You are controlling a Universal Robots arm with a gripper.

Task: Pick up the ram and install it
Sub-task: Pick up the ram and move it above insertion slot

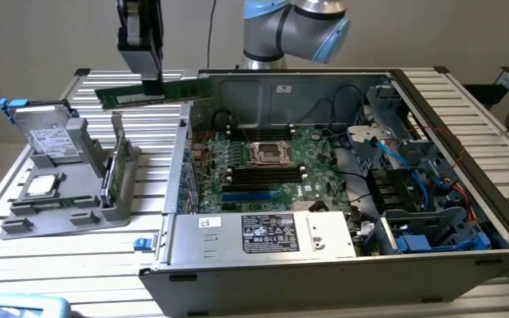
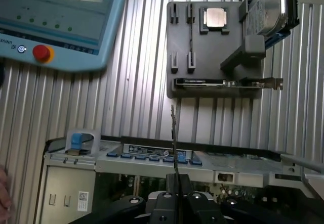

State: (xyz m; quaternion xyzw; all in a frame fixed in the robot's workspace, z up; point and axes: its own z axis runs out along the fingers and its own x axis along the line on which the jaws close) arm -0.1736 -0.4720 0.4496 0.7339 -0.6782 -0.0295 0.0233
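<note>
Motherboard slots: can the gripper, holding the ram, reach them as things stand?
Probably yes. The case lies open, the black slots are uncovered, and the blue cables sit toward the exterior view's right. The gripper holds the ram aloft beside the case.

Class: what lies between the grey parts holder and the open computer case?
Bare ribbed table lies there, as the wrist view shows. The ram, clamped in the gripper, hangs over that strip.

Grey plastic holder (image 1: 64,205) on the metal counter (image 1: 51,265), exterior view's left of the open grey case (image 1: 325,281); green ram stick (image 1: 183,89) above.
</note>
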